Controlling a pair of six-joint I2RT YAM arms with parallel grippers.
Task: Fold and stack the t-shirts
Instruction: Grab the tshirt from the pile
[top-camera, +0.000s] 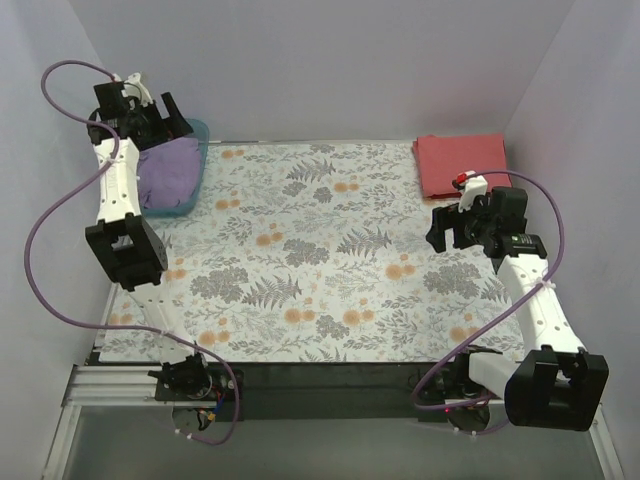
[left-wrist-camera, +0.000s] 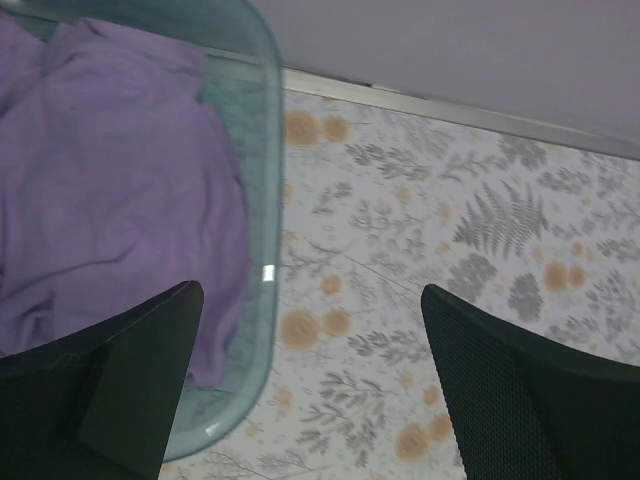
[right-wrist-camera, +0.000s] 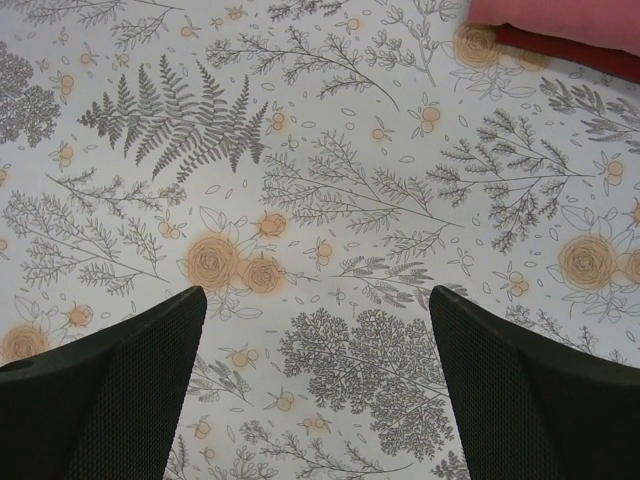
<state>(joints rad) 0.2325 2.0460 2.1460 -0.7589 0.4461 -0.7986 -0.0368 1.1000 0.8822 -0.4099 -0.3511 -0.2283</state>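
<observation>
My left hand (left-wrist-camera: 312, 330) hovers wide open and empty over the rim of the teal bin (left-wrist-camera: 268, 180), where the lavender shirt (left-wrist-camera: 110, 200) lies crumpled. My right hand (right-wrist-camera: 315, 320), equally open and empty, hangs above the floral desk (right-wrist-camera: 330, 150) near the folded coral shirt (top-camera: 460, 165) in the far right corner. I should centre over the cloth, pinch a high fold clear of the wall, and lift straight up.
</observation>
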